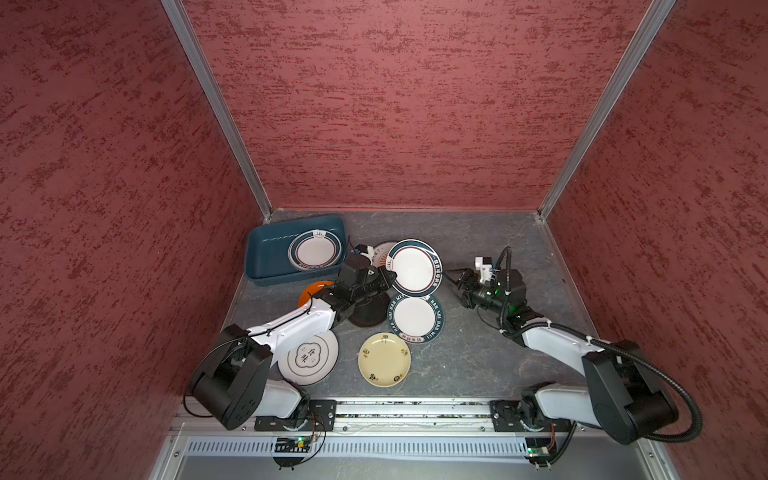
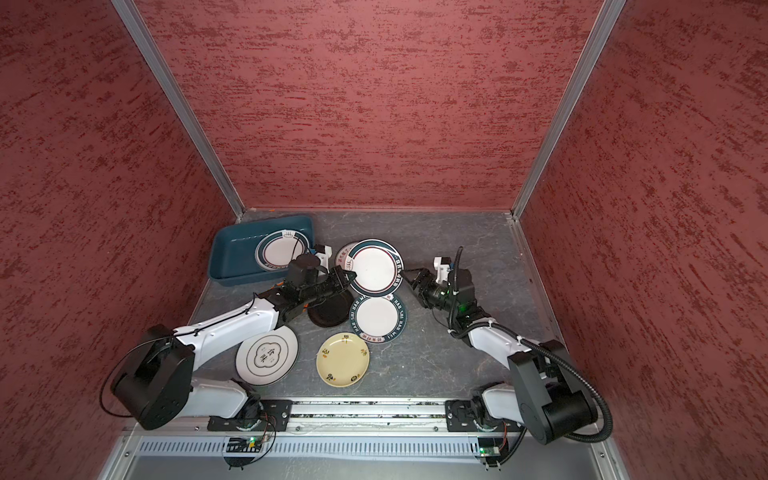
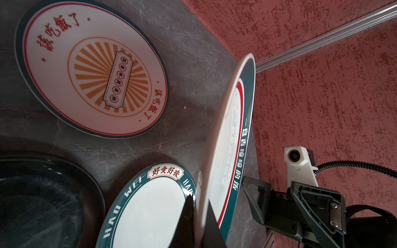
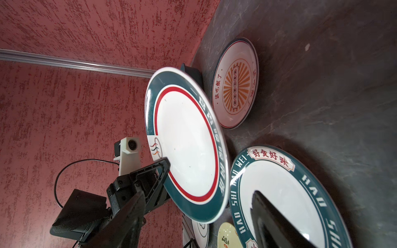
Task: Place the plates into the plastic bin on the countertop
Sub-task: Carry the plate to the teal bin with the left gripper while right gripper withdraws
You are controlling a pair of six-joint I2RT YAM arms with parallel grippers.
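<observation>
Teal-rimmed plate [image 1: 415,268] is hanging edge-pinched in the closed left end effector [image 1: 390,276], right end effector [image 1: 451,282] gaping empty, risking slipping free.

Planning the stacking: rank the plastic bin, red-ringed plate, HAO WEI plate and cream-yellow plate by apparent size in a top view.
1. plastic bin
2. red-ringed plate and HAO WEI plate, alike; the first is raised nearer the camera, so unranked
3. cream-yellow plate, slightly smaller
</observation>
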